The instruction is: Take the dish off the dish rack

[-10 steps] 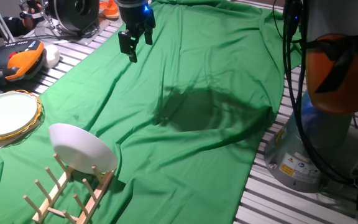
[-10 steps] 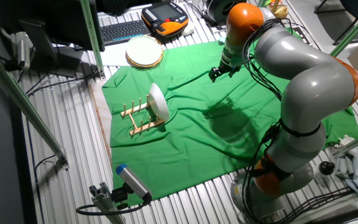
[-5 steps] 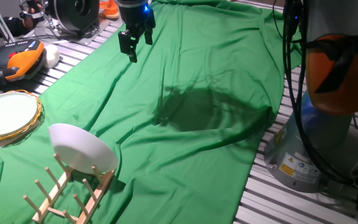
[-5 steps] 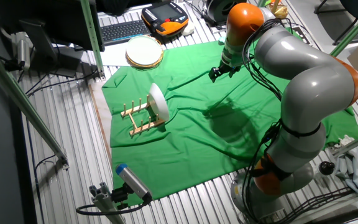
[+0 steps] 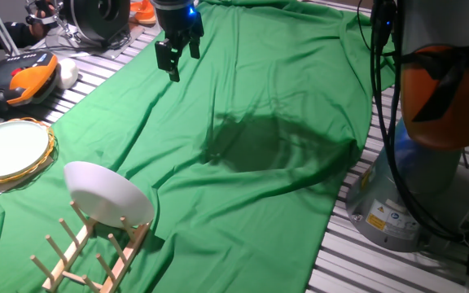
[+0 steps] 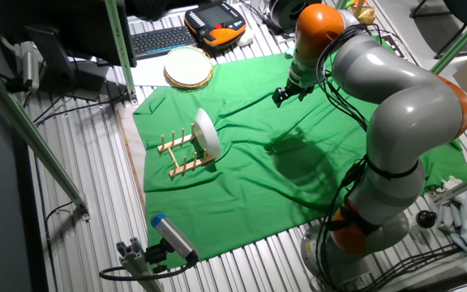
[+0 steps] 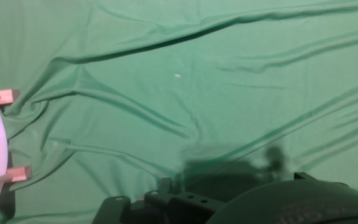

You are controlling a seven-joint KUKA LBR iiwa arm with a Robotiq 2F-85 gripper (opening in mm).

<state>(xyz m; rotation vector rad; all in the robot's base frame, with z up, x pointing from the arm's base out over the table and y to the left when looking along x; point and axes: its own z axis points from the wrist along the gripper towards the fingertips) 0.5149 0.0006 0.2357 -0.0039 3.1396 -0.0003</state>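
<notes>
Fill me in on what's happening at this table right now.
A single robot arm is set to take the dish off the dish rack. Nothing is being handled yet: the end effector hangs empty above the green cloth, far from the rack. The white dish stands on edge between the pegs at one end of the wooden rack. A second plate with a golden woven rim lies flat off the cloth's corner, near a keyboard.

Two fixed views from different angles, both oblique; hand view close, downward.
</notes>
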